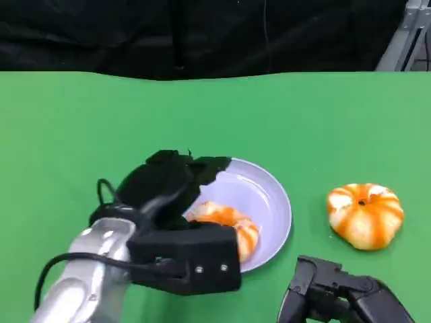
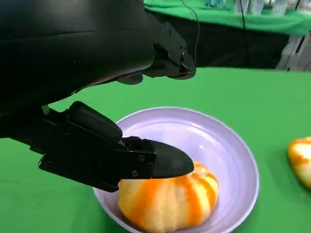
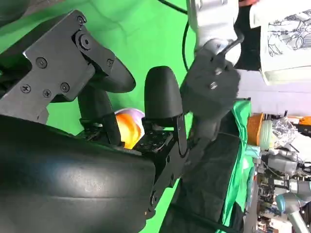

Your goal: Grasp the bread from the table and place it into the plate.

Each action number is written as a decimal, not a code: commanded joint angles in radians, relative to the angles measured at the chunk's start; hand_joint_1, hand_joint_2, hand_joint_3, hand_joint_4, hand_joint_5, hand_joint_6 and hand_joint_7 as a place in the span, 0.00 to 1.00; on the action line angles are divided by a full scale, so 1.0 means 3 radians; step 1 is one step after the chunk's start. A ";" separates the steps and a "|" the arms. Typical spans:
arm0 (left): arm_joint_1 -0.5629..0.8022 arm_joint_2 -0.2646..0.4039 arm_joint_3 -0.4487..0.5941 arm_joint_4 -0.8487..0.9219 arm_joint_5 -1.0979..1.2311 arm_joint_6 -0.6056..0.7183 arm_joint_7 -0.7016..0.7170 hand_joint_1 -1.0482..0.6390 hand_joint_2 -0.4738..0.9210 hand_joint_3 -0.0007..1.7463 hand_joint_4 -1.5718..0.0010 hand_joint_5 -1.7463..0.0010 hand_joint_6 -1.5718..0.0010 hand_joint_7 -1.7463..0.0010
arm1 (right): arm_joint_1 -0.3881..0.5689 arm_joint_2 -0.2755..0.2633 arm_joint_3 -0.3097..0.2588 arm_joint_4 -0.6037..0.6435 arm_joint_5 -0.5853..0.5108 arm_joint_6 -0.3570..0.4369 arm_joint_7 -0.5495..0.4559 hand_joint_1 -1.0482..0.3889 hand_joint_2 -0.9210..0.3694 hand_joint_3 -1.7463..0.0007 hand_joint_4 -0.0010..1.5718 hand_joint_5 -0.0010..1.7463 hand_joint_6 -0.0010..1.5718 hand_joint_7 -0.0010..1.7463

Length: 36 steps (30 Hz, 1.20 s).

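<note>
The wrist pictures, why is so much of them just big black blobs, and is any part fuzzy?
In the left wrist view the blob is the left hand, close to the lens and soft-edged; the bread in the plate looks slightly soft too. In the right wrist view the right hand sits close and dark, the picture is turned sideways, and the background clutter is blurry. The head view is evenly lit.

We see a green table (image 1: pixel 323 114) backed by a black curtain (image 1: pixel 202 33), with a grey metal frame (image 1: pixel 404 40) at one corner. Beyond it we see another green-covered table (image 2: pixel 252 19) and cluttered shelves (image 3: pixel 282 160).
</note>
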 commanded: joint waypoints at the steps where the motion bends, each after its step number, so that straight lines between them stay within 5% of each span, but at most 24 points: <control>1: 0.0354 0.0015 0.0322 -0.0535 -0.0410 0.0069 -0.0111 0.30 1.00 0.22 1.00 0.59 0.72 0.94 | 0.0018 -0.0020 0.0019 -0.0014 -0.0030 -0.0015 -0.0024 0.68 0.45 0.23 0.44 0.95 0.44 0.83; 11: 0.1405 -0.0312 0.1057 -0.1445 -0.1695 -0.0272 0.0104 0.48 1.00 0.15 0.67 0.39 0.48 0.83 | 0.0032 -0.0009 0.0092 -0.0042 -0.0107 0.0033 -0.0073 0.66 0.46 0.23 0.46 0.94 0.45 0.83; 15: 0.1864 -0.0389 0.1256 -0.1710 -0.2064 -0.0453 0.0142 0.58 0.67 0.72 0.45 0.33 0.39 0.58 | 0.0033 0.0002 0.0113 -0.0068 -0.0096 0.0073 -0.0081 0.66 0.46 0.23 0.46 0.94 0.45 0.83; 17: 0.2024 -0.0388 0.1313 -0.1743 -0.2158 -0.0589 0.0151 0.61 0.61 0.83 0.40 0.25 0.38 0.44 | 0.0030 0.0003 0.0115 -0.0069 -0.0099 0.0069 -0.0085 0.67 0.46 0.23 0.46 0.94 0.45 0.82; 23: 0.2409 -0.0571 0.1343 -0.1440 -0.2327 -0.1292 0.0325 0.61 0.55 0.90 0.42 0.02 0.45 0.13 | 0.0003 -0.0035 0.0043 -0.0052 -0.0076 0.0049 -0.0059 0.68 0.47 0.22 0.47 0.94 0.45 0.82; 36: 0.2542 -0.0682 0.1244 -0.0868 -0.2353 -0.2041 0.0407 0.58 0.56 0.90 0.42 0.00 0.48 0.09 | -0.0018 -0.0088 -0.0169 0.0024 0.0137 -0.0021 0.0079 0.69 0.45 0.23 0.45 0.95 0.45 0.83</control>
